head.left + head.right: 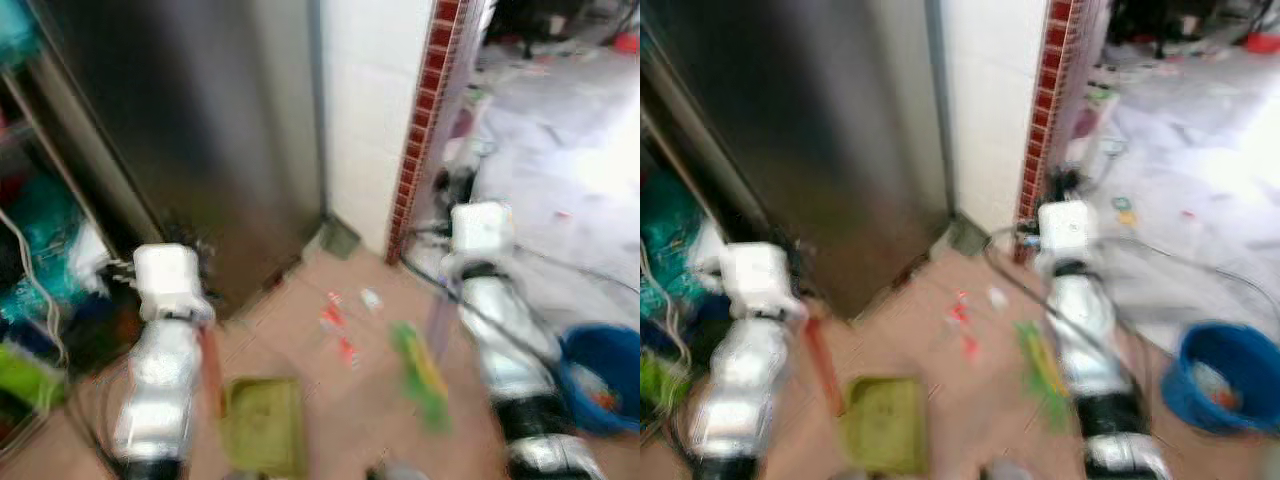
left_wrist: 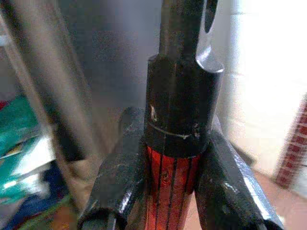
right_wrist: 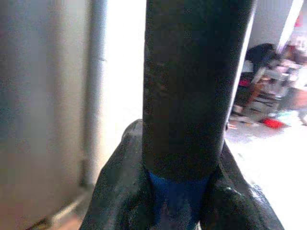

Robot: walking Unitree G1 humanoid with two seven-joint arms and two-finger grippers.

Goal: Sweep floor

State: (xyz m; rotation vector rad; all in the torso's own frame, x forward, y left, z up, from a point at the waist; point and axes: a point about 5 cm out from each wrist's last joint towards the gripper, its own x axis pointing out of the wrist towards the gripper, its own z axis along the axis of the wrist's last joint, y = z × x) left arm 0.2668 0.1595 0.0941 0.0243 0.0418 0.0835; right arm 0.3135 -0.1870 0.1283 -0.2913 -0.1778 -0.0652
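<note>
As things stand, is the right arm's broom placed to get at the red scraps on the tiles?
Probably yes. The right gripper is shut on the broom handle, whose green broom head rests on open tiles right beside the red scraps, nothing between.

Green dustpan (image 1: 263,425), red-and-black handle (image 2: 172,177), blue bucket (image 1: 604,375), red-brick pillar edge (image 1: 420,120).

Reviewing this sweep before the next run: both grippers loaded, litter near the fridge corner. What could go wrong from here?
1. Litter lies near the gap between the steel fridge and the brick-edged wall; a forward stroke of the broom could push it in there.
2. A dark cable runs along the right arm; the right gripper, shut on the broom handle, might snag it.
3. The dustpan, held by the left gripper, sits short of the litter, so scraps could miss it.
</note>
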